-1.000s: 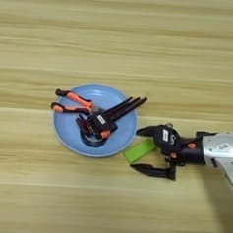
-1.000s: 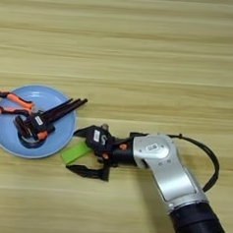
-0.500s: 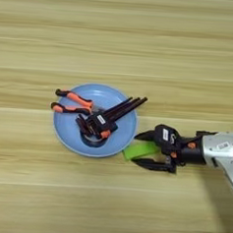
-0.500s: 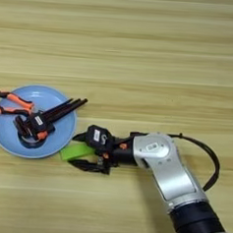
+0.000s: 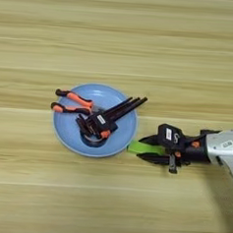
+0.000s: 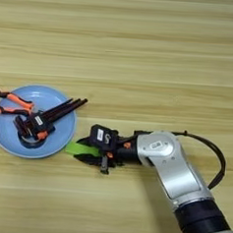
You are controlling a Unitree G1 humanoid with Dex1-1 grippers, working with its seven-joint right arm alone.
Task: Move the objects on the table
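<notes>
The claw (image 5: pixel 146 150) pinched the green block (image 5: pixel 142 149) low over the counter (image 5: pixel 122 40), just right of the blue plate (image 5: pixel 68 135). On the plate lay the pliers (image 5: pixel 70 102) and the hex key set, its keys overhanging the rim.

Bright, even overhead light; soft short shadows, slight overall blur.

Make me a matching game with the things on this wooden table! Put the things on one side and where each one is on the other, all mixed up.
Things:
1. orange-handled pliers
2. black hex key set with an orange catch
3. bright green rectangular block
4. round light-blue plate

Places:
A. between the black gripper fingers
B. flat on the wood, holding two tools
C. left side of the plate
D. middle of the plate, bars poking over its right rim

Pairs: 1-C, 2-D, 3-A, 4-B
</notes>
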